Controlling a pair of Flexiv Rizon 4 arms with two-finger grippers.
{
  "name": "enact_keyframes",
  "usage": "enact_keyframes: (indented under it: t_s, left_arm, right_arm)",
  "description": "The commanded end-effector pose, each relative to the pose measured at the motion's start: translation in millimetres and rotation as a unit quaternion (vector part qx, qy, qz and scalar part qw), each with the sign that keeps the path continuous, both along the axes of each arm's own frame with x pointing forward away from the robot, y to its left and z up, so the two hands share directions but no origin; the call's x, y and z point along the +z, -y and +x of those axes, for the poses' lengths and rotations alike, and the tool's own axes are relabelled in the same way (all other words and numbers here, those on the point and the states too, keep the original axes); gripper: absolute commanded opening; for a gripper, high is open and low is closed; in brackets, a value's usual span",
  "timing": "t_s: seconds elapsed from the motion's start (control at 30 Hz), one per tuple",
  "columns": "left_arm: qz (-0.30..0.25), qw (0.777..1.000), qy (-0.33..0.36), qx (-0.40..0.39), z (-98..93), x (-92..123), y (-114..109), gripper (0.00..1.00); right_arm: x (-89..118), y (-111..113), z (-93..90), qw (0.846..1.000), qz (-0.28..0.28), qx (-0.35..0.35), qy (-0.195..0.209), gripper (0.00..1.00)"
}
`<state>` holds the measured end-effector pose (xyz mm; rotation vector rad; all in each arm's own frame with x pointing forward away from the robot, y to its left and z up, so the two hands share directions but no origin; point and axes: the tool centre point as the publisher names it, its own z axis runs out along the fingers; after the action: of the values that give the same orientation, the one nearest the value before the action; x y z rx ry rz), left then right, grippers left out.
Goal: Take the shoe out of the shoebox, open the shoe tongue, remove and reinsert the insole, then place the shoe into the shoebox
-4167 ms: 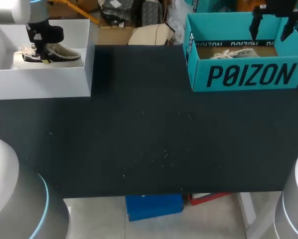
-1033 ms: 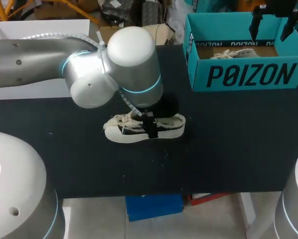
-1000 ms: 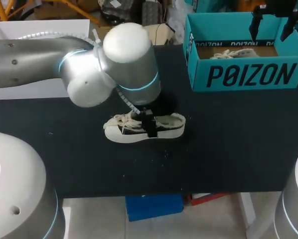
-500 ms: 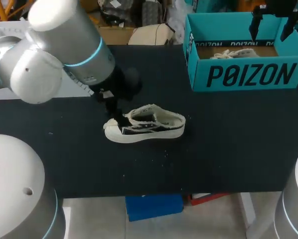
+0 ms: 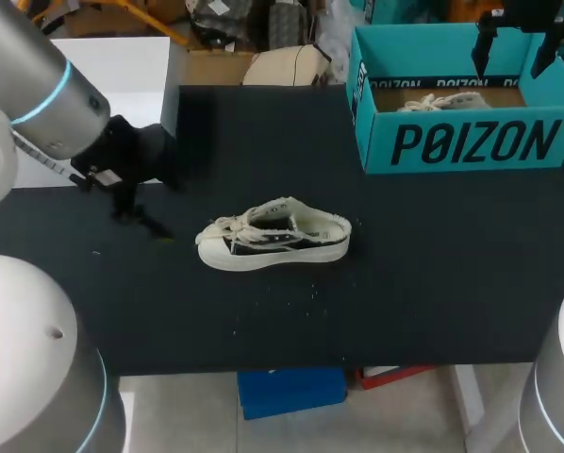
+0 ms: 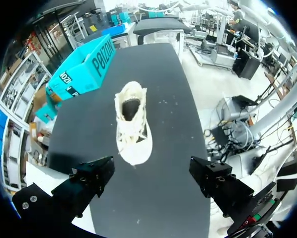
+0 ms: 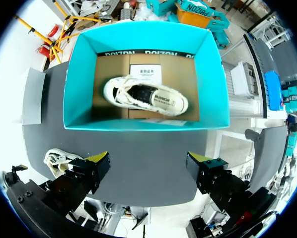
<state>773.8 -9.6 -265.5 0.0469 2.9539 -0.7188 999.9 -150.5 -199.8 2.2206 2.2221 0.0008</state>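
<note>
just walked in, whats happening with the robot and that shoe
Two robot arms are partway through a shoe task. One shoe sits on its sole in the middle of the black table, and nothing is holding it. The left gripper hangs open beyond the shoe's toe end, above the table. The right gripper hovers open over the teal shoebox, where a second shoe lies inside.

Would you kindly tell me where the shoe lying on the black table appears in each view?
Head view: the shoe stands on its sole mid-table.
Left wrist view: the shoe is straight ahead of the left gripper.
Right wrist view: the shoe is partly hidden beside one finger of the right gripper.
Shared landmark: the teal shoebox.
</note>
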Motion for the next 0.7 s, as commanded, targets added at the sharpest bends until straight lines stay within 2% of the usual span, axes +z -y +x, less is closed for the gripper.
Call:
enact_keyframes:
  t_s: [0.03, 0.63, 0.7]
  left_arm:
    - [-0.087, 0.996, 0.003, -0.002, -5.4, -6.7, -20.4, 1.00]
    - [-0.087, 0.996, 0.003, -0.002, -5.4, -6.7, -20.4, 1.00]
    - [-0.087, 0.996, 0.003, -0.002, -5.4, -6.7, -20.4, 1.00]
  right_arm:
    - [-0.1, 0.0, 0.1, 1.000, 0.000, 0.000, 0.000, 1.00]
    - [-0.1, 0.0, 0.1, 1.000, 0.000, 0.000, 0.000, 1.00]
    - [0.9, 3.5, 5.7, 0.991, 0.003, 0.124, 0.053, 1.00]
